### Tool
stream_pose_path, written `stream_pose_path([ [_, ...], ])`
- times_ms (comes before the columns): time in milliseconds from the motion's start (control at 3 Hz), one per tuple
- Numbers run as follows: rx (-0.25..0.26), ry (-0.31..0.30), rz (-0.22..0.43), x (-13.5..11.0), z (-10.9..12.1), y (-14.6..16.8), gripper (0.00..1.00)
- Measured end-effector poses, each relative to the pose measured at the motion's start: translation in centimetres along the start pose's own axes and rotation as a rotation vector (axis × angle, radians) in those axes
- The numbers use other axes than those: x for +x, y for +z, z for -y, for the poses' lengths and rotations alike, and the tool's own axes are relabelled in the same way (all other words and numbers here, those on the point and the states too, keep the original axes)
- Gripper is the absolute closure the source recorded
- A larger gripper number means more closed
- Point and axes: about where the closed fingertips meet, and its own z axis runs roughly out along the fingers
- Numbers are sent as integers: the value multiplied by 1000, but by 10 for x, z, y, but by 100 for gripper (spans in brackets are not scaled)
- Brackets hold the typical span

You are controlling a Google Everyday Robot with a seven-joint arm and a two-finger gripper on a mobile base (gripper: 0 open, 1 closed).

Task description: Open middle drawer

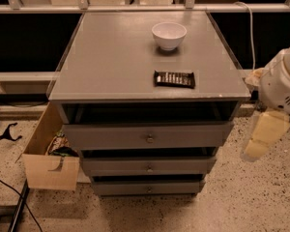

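Note:
The grey cabinet (pixel 111 62) has three knobbed drawer fronts stacked at its front. The middle drawer (pixel 116 167) is a flat grey front with a small round metal knob (pixel 149 168). It sits between the taller top drawer (pixel 106 137) and the bottom drawer (pixel 116 188), and each lower front stands a little further back than the one above. My gripper (pixel 263 137) hangs at the right of the cabinet, below my white arm (pixel 285 83). It is higher than the cabinet top, clear of the cabinet and touching nothing.
A white bowl (pixel 169 34) and a dark snack packet (pixel 174 79) lie on the cabinet top. A tan cardboard box (pixel 50 170) with items in it stands against the cabinet's left side. Cables (pixel 9 197) and a black tool (pixel 7 132) lie on the speckled floor at left.

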Motion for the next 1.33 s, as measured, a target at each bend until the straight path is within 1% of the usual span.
stream_pose_path([
  [333,-23,3,6,4,-13,33,0],
  [667,-40,-5,7,9,-28,74,0],
  [1000,-41,-11,2,10,-29,79,0],
  [1333,-54,-32,-20,18,-36,105,0],
])
